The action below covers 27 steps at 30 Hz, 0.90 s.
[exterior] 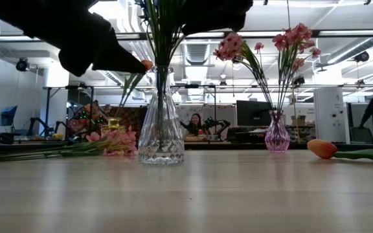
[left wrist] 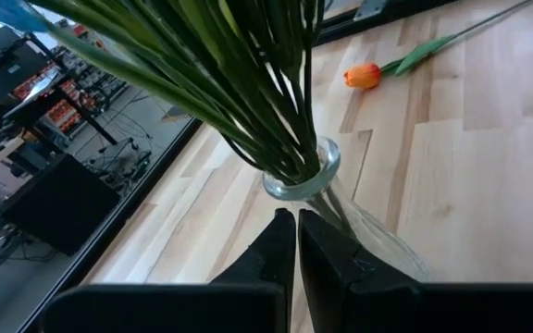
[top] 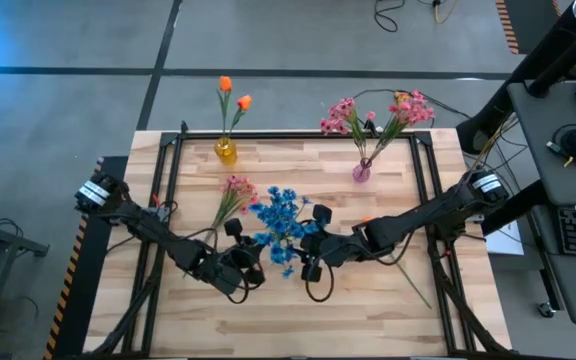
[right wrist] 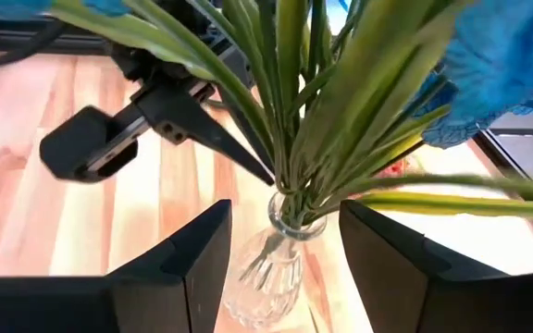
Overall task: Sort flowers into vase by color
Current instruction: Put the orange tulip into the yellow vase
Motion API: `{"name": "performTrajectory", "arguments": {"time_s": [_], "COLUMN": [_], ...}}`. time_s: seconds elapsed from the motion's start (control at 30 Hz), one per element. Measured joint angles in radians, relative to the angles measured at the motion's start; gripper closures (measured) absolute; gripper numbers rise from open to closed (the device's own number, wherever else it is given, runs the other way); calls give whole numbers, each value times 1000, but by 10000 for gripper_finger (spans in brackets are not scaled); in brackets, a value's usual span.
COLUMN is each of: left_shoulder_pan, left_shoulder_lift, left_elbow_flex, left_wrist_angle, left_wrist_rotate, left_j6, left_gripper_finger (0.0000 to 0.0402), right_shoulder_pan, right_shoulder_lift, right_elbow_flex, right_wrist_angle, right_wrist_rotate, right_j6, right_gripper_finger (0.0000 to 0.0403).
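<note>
On table, orange tulip (exterior: 322, 149) lying flat.

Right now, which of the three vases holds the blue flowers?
The clear glass vase mid-table, between both claws, holds the blue flowers. The yellow vase has orange buds; the pink vase has pink sprays.

In the low view the clear vase (exterior: 161, 126) keeps its stems, but the blue blossoms run off the frame at twelve o'clock, and both arms are dark, cropped shapes. From above, those blue flowers (top: 280, 225) cover the vase itself (only blossoms show). The right wrist view crops the blossoms too.
</note>
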Motion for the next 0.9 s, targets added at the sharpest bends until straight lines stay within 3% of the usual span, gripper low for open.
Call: {"name": "performTrajectory", "arguments": {"time_s": [0.3, 0.47, 0.57, 0.73, 0.8, 0.9], "left_shoulder_pan": [-55, -120, -136, -123, -119, -104], "left_shoulder_lift": [-75, -177, -236, -283, -286, -290], "left_elbow_flex": [1, 43, 111, 207, 207, 168], "left_wrist_angle": [-96, -365, -646, -1114, -1237, -1296], "left_wrist_rotate": [2, 44, 170, 494, 587, 691], "left_j6": [-46, -223, -453, -939, -1038, -1094], "left_gripper_finger": [400, 400, 400, 400, 400, 400], "right_shoulder_pan": [33, 67, 91, 125, 130, 130], "right_shoulder_lift": [-43, -79, -106, -161, -180, -204], "right_elbow_flex": [0, 0, 0, 0, 0, 0], "right_wrist_angle": [-85, -187, -251, -362, -406, -453], "right_wrist_rotate": [-1, -3, -4, -4, -6, -32], "right_j6": [26, 83, 125, 205, 228, 246], "right_gripper_finger": [207, 207, 207, 207, 207, 209]}}
